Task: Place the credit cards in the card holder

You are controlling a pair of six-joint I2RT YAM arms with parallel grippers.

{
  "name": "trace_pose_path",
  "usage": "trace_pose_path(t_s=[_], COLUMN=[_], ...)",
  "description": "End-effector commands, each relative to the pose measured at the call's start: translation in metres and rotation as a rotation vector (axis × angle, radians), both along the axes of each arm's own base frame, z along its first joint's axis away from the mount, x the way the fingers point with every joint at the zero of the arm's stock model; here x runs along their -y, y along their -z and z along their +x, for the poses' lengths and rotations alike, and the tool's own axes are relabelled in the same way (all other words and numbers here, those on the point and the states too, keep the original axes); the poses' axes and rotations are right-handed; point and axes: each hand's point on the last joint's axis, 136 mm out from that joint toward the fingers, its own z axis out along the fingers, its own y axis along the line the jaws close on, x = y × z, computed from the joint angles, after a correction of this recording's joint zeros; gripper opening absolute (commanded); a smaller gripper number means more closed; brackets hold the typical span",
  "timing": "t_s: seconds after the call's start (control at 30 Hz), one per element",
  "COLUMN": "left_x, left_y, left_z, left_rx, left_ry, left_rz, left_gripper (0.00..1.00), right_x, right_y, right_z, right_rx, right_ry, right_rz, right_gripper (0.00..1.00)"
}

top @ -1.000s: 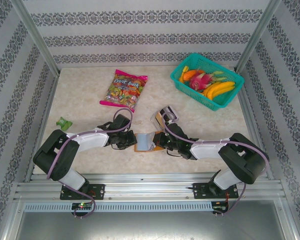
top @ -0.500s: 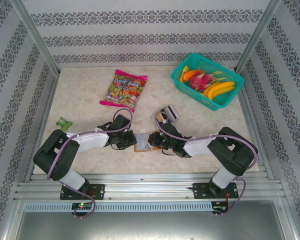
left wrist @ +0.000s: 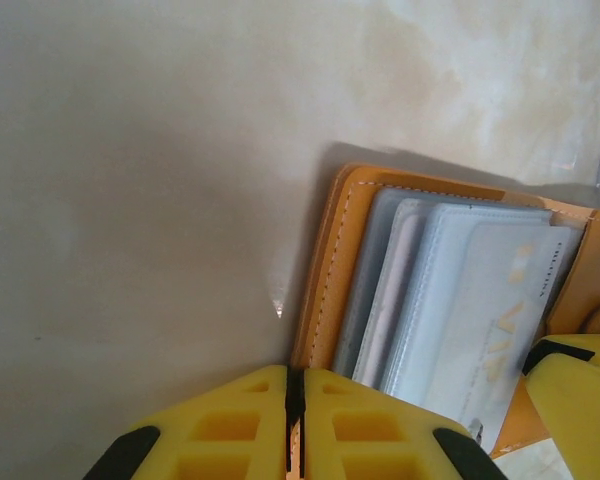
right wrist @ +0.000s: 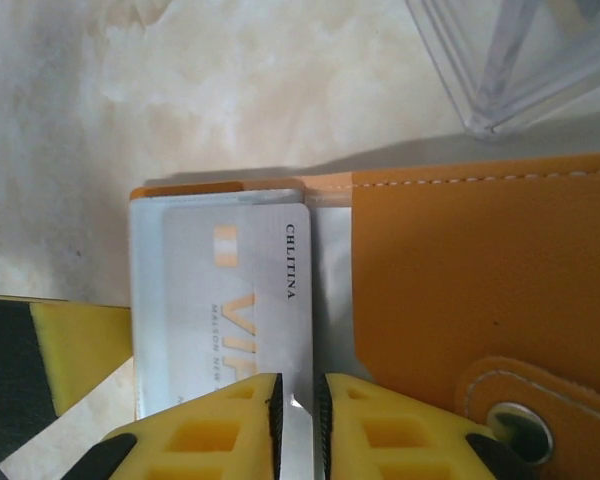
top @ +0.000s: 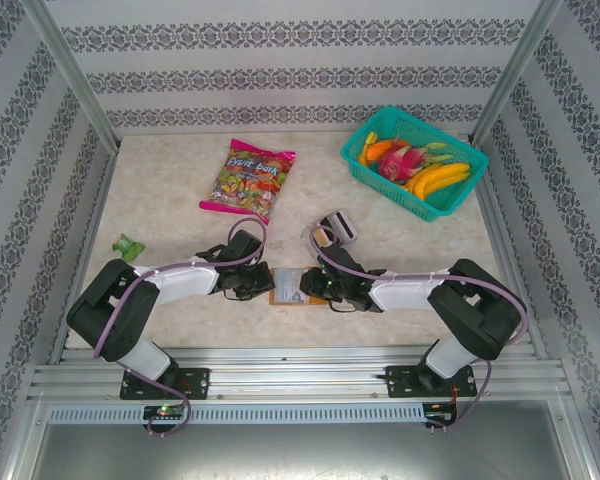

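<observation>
Orange-brown leather lies open on the pale marbled table [left wrist: 130,200] between your two pincers: this is the card holder [right wrist: 460,270]. Your left pincer [left wrist: 293,425] has its yellow fingers pressed together on the holder's stitched outer edge, with the leather caught in the thin slit between them. A stack of clear sleeves [left wrist: 420,290] fans out just ahead and to the right of those fingers.

Your right pincer [right wrist: 297,425] faces the holder from the opposite side, close enough that one of its fingers shows at the corner of the left wrist view. Its fingers stand a narrow gap apart, and the near edge of a silver card [right wrist: 220,300] printed "VIP" runs into that gap. You cannot tell whether the pads grip the card or merely flank it. Most of the card lies ahead of the right pincer on the sleeves; whether it sits in the top sleeve or on it is unclear.

The flap with the snap tab [right wrist: 520,420] lies just right of the right pincer. A clear plastic tray [right wrist: 500,60] stands just beyond the holder's far edge. Far ahead of both pincers are a candy bag [top: 248,178] and a teal basket [top: 380,183] of fruit. A small green thing [top: 128,245] lies well left of the left pincer.
</observation>
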Motion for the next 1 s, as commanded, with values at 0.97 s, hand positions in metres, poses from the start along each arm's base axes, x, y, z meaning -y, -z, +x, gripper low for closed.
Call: trace_pose_path(t_s=[0.97], left_x=[-0.015], left_y=[-0.026], left_z=[0.010], left_rx=[0.087], left_ry=[-0.025], left_rz=[0.091], left_gripper=[0.24], right_x=[0.038], right_y=[-0.094], right_z=[0.023], right_rx=[0.242], right_ry=[-0.118], right_rz=[-0.204], right_gripper=[0.39])
